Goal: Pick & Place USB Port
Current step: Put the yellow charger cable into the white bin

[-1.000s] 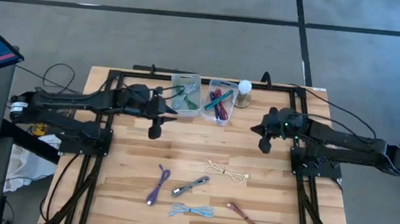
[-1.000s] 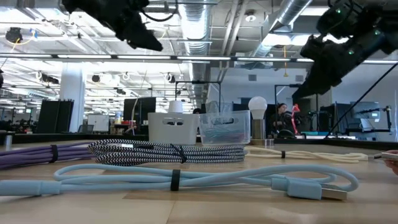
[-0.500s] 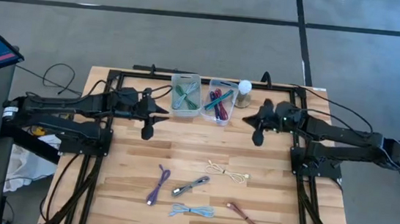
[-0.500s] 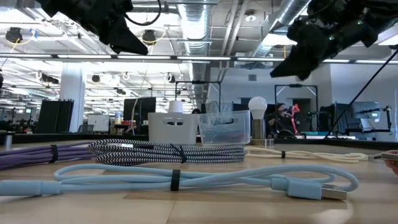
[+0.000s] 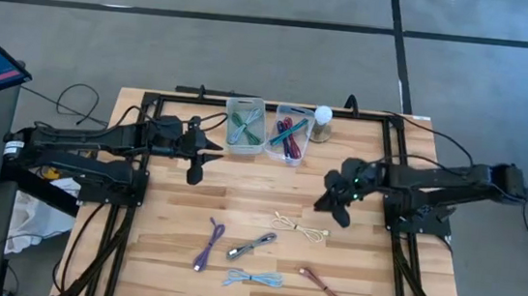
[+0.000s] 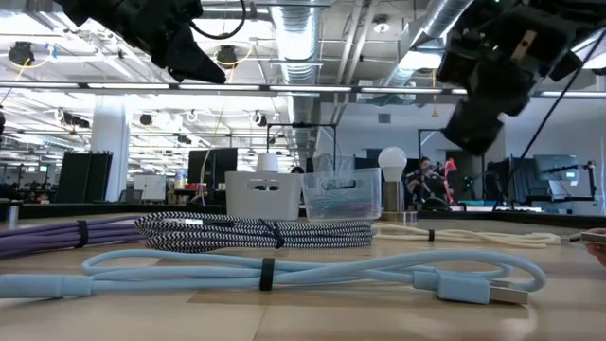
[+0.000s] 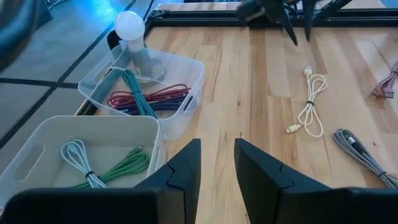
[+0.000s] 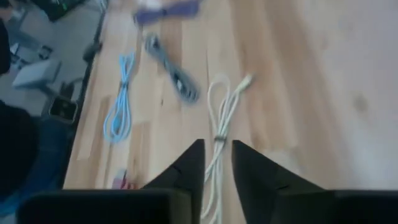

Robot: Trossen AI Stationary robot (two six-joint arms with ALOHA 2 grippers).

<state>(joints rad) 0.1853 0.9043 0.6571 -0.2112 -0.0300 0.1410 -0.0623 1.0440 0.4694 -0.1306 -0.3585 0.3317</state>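
Several bundled USB cables lie flat on the wooden table: a white one (image 5: 300, 227), a purple one (image 5: 208, 243), a grey braided one (image 5: 252, 246), a light blue one (image 5: 253, 279) and a reddish one (image 5: 322, 286). My right gripper (image 5: 322, 204) hangs above the table just on the far right of the white cable (image 8: 219, 118), tipped down toward it, open by a narrow gap with nothing in it. My left gripper (image 5: 196, 171) waits in the air near the bins, open and empty (image 7: 217, 163).
At the far edge stand a white bin (image 5: 245, 125) holding green cables and a clear bin (image 5: 290, 133) holding red and blue ones, with a light bulb on a base (image 5: 322, 123) beside them. Bare wood lies between the bins and the cables.
My right gripper has swung toward the table's near edge and a little left, tipping downward, and now hangs close over the white cable. My left gripper has drawn back slightly toward the table's left edge. No cable has moved.
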